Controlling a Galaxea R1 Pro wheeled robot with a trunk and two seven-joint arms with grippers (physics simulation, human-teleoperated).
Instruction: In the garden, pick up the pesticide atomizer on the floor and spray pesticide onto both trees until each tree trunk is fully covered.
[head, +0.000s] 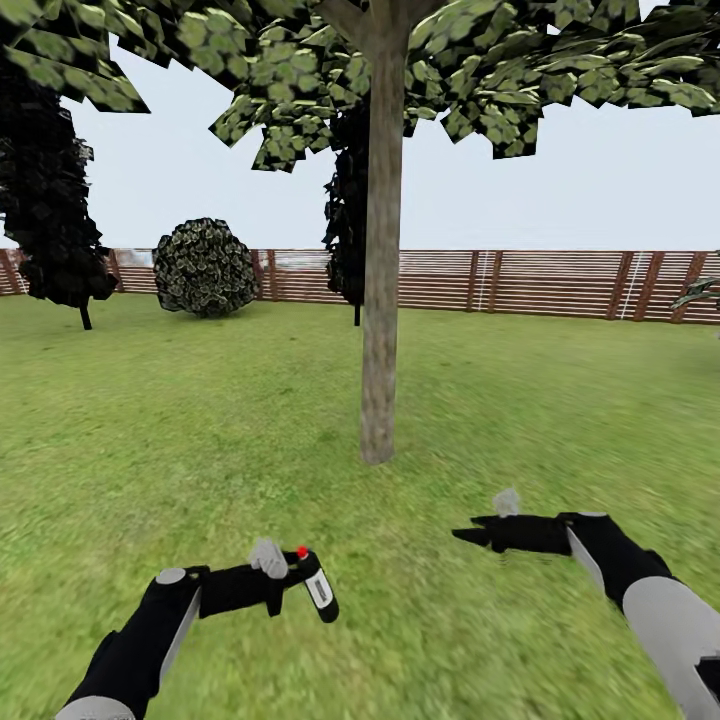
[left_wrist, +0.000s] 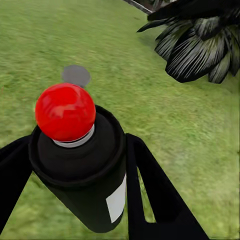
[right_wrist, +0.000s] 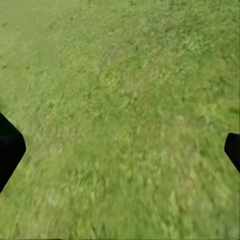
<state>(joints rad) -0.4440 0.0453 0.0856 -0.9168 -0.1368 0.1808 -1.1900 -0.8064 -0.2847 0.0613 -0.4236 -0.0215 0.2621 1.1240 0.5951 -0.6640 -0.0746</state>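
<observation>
Item, spray bottle (head: 316, 586): off the grass and clamped between the fingers of my left pincer (head: 283, 580), my right pincer (head: 478, 535) spread wide and empty, one tree trunk (head: 381, 290) ahead of both with no spray visible, so both trees seemingly remain.

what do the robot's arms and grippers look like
Both arms have pale grey forearm shells that run into matte black wrist sections. The left gripper and right gripper are black, with flat, tapering fingers that look wedge-shaped up close. A light grey rounded part sits on top of each wrist. No cables or markings show.
</observation>
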